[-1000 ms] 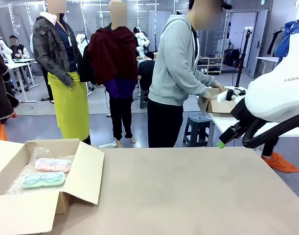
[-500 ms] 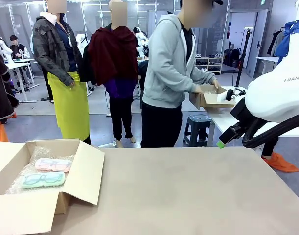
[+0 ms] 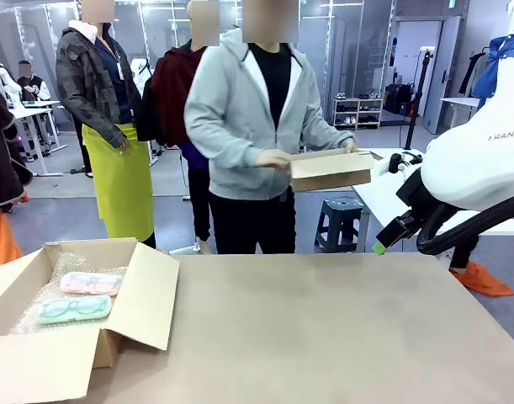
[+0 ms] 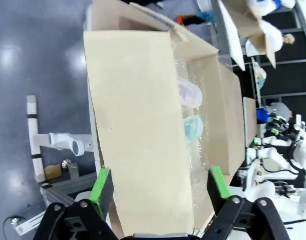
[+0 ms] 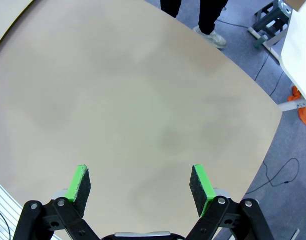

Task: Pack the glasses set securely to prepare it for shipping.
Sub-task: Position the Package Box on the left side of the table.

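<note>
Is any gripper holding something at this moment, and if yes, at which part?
Nothing is held. The left gripper stands open above the cardboard box, and the right gripper stands open over the table.

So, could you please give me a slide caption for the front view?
Pink case and green case lie on bubble wrap in an open box.

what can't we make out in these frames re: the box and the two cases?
- Front view: the near wall of the open box hides part of the bubble wrap below the mint green case.
- Left wrist view: a raised flap covers most of the pink case and the mint one.
- Person's carton: its contents are hidden by its side.
</note>
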